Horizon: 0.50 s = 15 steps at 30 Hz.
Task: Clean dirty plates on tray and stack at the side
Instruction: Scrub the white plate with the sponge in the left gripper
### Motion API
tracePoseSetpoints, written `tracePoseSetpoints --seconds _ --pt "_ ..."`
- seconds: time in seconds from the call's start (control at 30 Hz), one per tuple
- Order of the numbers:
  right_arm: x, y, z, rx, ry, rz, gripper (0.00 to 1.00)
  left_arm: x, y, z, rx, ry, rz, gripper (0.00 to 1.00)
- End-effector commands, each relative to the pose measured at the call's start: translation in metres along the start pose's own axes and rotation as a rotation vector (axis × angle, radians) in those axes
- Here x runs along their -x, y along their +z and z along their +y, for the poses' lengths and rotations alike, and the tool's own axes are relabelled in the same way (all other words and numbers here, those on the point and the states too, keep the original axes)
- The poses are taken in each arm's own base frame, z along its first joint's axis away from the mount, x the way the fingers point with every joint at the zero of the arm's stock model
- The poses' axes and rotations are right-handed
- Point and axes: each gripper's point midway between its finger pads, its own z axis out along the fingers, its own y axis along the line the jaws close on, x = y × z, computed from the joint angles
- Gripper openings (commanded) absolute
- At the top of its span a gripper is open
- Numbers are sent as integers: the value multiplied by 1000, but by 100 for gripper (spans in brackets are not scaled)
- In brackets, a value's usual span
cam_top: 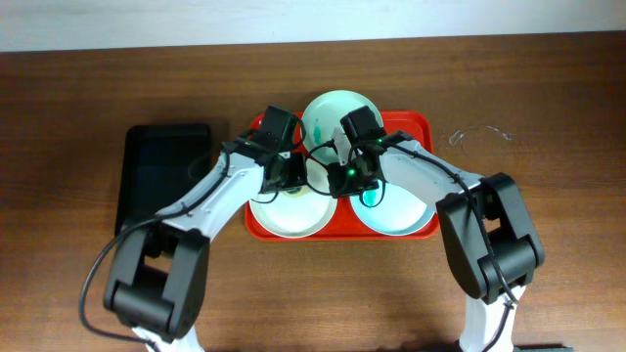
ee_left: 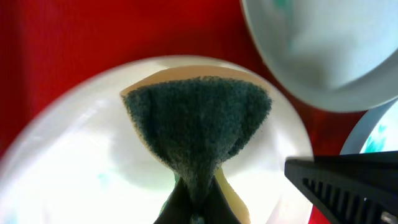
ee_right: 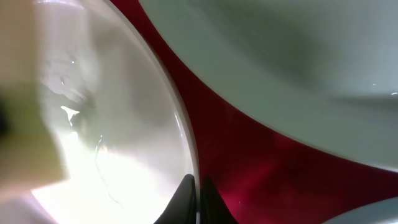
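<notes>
1. Left-wrist view: the left end effector [ee_left: 194, 208], its fingers drawn tight on the waist of a sponge [ee_left: 198, 130], holds the yellow face toward the lower-left plate [ee_left: 74, 155].
2. The right end effector [ee_right: 198, 194], at the bottom centre of its own camera's frame, is nipped closed on that same plate's rim, apparently steadying it against the scrub.
3. A faint teal trace shows on the plate's floor at the lower left of the left-wrist frame. This plate reads as partly cleaned, not finished.
4. From overhead, the top plate [cam_top: 333, 110] sits at the upper middle of the red tray [cam_top: 419, 122]. The lower-right plate [cam_top: 393, 223], with teal smeared in its middle, lies just beside the one under the sponge. All three are on the tray.
5. No plate stands on the bench [cam_top: 78, 78] or on the black tray [cam_top: 166, 171] at the left of the frame.
6. On this evidence the job is at an early stage: one plate is being scrubbed, two appear to await cleaning, and the stack at the side is not yet begun.
</notes>
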Motion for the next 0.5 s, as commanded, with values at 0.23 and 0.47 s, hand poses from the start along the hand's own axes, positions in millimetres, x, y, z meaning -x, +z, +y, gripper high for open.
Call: tracePoseSetpoints --seconds 0.23,0.47 --pt "-9 8 -10 -53 -4 28 4 -12 27 79 378 -7 41 0" --pt "-9 8 -10 -53 -4 27 4 -4 -6 128 696 46 -20 0"
